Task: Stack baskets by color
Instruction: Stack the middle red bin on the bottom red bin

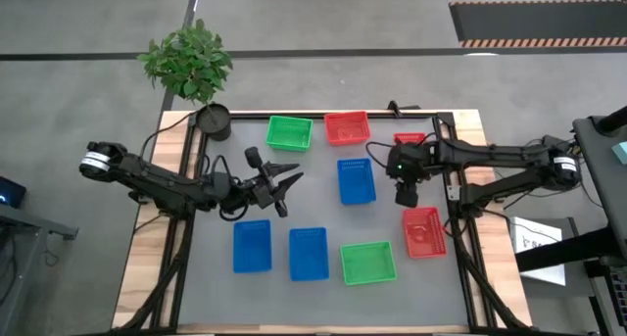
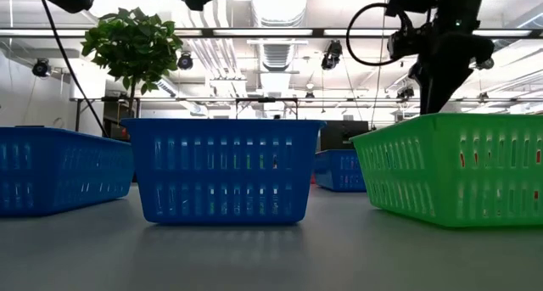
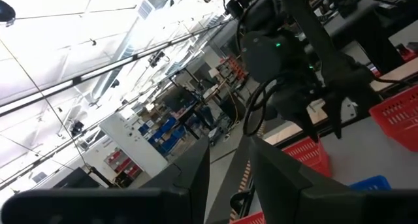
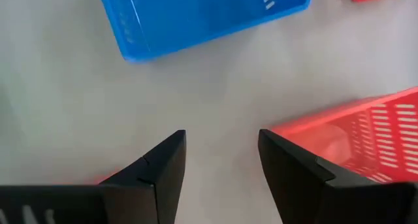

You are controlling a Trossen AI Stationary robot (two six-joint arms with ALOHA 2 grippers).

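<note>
Eight baskets rest on their bases on the grey mat. A green one (image 1: 289, 132), a red one (image 1: 347, 127) and a small-looking red one (image 1: 409, 138) stand at the far side, and a blue one (image 1: 356, 180) in the middle. Two blue ones (image 1: 252, 246) (image 1: 309, 253), a green one (image 1: 368, 263) and a red one (image 1: 423, 231) stand near the front. My right gripper (image 1: 405, 194) (image 4: 219, 165) hangs open above the mat between the middle blue basket (image 4: 202, 15) and the front red basket (image 4: 366, 136). My left gripper (image 1: 284, 179) (image 3: 228, 178) is raised left of centre, open and empty.
A potted plant (image 1: 188, 62) in a black pot (image 1: 213, 121) stands at the table's far left corner. The mat between the far row and the near row is bare grey surface (image 1: 323, 214) except for the middle blue basket. The table frame's right rail (image 1: 456, 228) runs just beside the front red basket.
</note>
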